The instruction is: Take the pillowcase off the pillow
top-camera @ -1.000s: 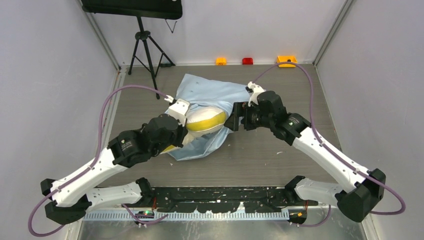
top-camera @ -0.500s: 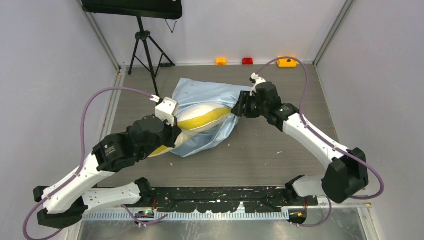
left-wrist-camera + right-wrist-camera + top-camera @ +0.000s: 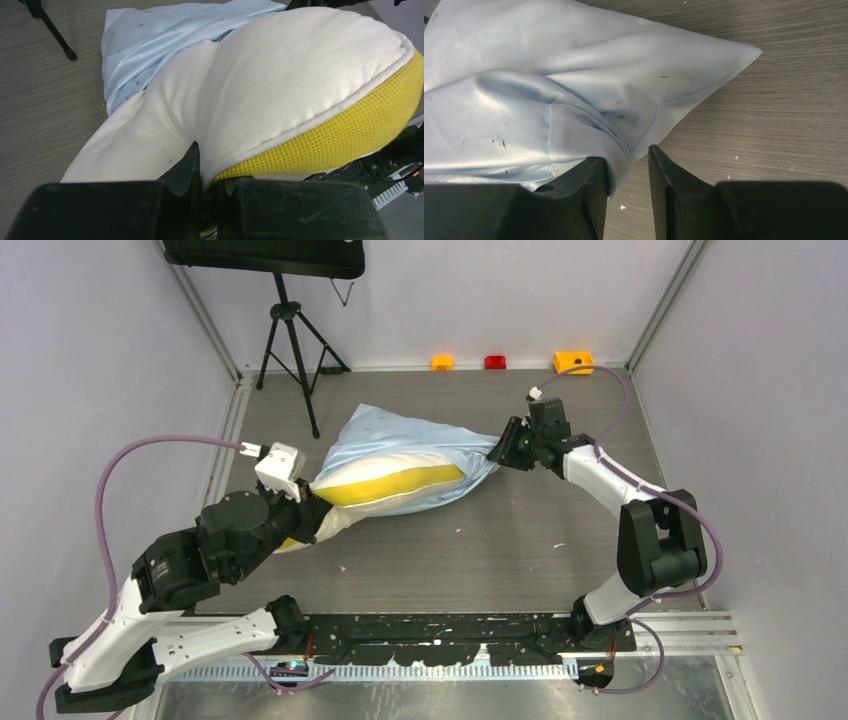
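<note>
The white pillow [image 3: 395, 485] with its yellow side band lies mid-table, its left end sticking out of the light-blue pillowcase [image 3: 400, 435]. My left gripper [image 3: 305, 520] is shut on that bare end. In the left wrist view its jaws [image 3: 210, 170] pinch the pillow [image 3: 280, 75] at the seam by the yellow band, with the pillowcase [image 3: 150, 35] bunched behind. My right gripper [image 3: 497, 455] sits at the case's right corner. Its jaws [image 3: 626, 155] stand a little apart, and a fold of pillowcase [image 3: 549, 75] hangs between them against the left finger.
A black tripod [image 3: 290, 340] stands at the back left. Orange [image 3: 441, 362], red [image 3: 495, 362] and yellow [image 3: 573, 361] blocks sit along the back wall. Grey walls close in both sides, and the black base rail [image 3: 450, 635] runs along the near edge.
My left arm has pulled back to the left with the pillow, baring more of it. My right arm has reached out to the case's right corner, its jaws narrowing. The case is stretched out.
</note>
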### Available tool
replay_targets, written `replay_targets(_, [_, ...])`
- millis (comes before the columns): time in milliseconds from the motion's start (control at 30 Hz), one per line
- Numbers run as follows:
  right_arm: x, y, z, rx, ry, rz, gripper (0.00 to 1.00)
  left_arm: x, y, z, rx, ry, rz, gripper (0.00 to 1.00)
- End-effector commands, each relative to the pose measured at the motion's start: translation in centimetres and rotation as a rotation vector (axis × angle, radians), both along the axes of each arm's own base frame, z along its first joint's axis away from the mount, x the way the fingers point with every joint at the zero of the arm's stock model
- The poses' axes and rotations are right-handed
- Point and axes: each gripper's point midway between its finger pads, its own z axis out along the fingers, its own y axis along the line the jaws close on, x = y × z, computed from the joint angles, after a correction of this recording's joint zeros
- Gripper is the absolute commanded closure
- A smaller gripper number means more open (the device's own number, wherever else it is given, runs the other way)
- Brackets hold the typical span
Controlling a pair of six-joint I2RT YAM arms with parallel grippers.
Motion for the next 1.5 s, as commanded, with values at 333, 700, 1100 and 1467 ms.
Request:
replay_targets(333, [-5.0,0.9,11.7,0.136,-0.3,0.194,0.12,1.8,-2.4,2.6,-0.1,-0.028,0.041,1.0])
replay_targets(700, [-7.3,5.6,11.0,-0.057,-0.357,0.371,0.11,1.4,-2.1,3.0,-0.132,-0.029,0.032,1.0])
replay_targets(1100, [-1.1,0.2,4.7,-0.403,-0.228,0.047,0.12,0.5,-0.7,4.2,-0.174,-0.041,0.038,1.0])
replay_targets(1467, [4.3,-8.0,-2.4,-0.408,0.045,-0.204,0.14,0.0,0.2,5.4,-0.185,-0.055,0.036,1.0])
